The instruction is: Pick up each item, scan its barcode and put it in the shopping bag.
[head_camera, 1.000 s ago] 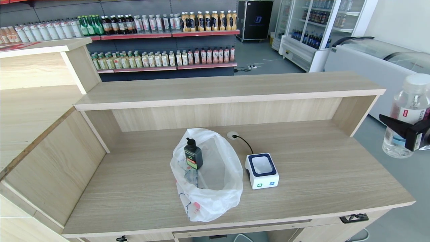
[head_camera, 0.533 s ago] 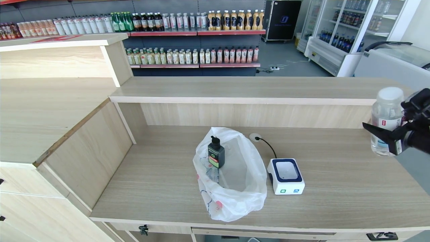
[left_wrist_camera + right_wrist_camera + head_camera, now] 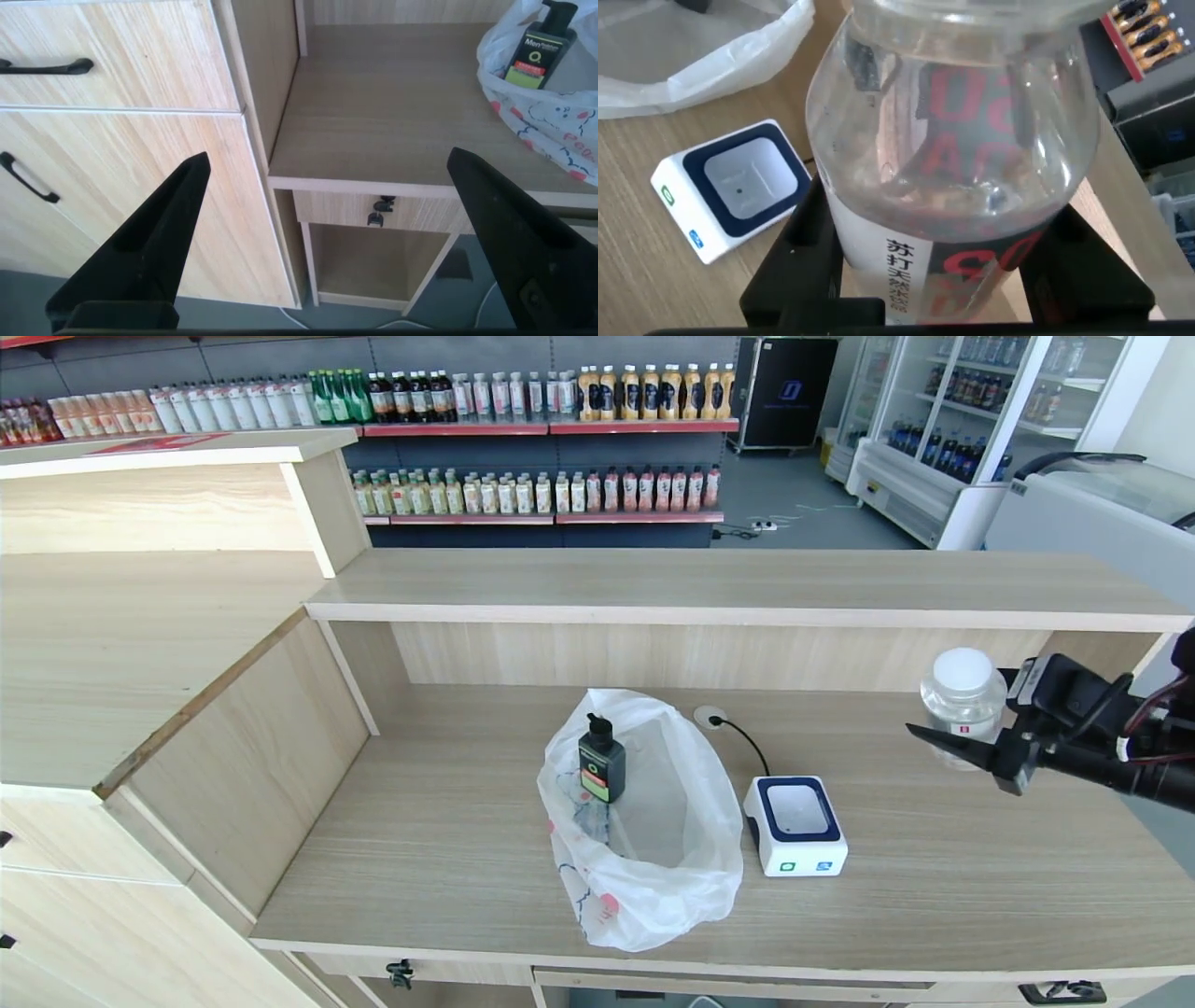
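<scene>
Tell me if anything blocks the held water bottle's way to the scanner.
Nothing visible does. The clear plastic water bottle with a white cap, held in the right gripper, hangs above the wooden countertop, and only bare wood lies between it and the white box scanner with a blue-rimmed window.

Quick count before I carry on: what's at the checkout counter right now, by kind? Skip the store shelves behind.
Shopping bag: 1
Bottles: 2 (dark pump bottle standing inside it, clear bottle held above the counter)
Scanner: 1
Total: 4
</scene>
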Controlling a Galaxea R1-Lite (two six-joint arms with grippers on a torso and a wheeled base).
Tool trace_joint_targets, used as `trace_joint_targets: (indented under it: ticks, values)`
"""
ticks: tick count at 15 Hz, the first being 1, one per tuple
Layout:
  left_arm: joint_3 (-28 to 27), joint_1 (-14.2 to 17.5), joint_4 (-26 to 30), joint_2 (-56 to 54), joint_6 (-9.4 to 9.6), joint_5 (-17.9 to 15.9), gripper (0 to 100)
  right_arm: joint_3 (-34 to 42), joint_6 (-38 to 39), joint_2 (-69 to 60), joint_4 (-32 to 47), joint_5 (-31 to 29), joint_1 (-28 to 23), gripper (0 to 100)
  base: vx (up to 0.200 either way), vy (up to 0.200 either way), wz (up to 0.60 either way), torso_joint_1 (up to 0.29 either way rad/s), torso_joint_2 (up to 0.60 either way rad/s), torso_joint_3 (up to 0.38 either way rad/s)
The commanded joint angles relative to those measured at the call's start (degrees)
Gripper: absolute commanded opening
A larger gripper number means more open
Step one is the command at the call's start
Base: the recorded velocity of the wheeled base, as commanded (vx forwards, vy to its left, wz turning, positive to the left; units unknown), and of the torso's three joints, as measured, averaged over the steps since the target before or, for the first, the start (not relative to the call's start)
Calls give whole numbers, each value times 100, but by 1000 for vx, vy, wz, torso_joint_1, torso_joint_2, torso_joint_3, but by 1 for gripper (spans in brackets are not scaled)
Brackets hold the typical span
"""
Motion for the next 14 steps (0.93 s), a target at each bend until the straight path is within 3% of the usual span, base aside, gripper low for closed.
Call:
trace_joint_targets:
  ticks: [1,5,10,12,14]
  values:
    - [0,0,2,-2,2,4,100,-233,-17,388,-13,71,252,0,0,0,0,0,0,0]
    - [0,0,2,-2,2,4,100,-725,-351,740,48,413,436,0,0,0,0,0,0,0]
    - [0,0,2,-2,2,4,100,-699,-747,837,75,589,568,0,0,0,0,0,0,0]
    - [0,0,2,-2,2,4,100,-725,-817,854,303,712,577,0,0,0,0,0,0,0]
    - [0,0,2,-2,2,4,100,-725,-1406,845,804,765,463,0,0,0,0,0,0,0]
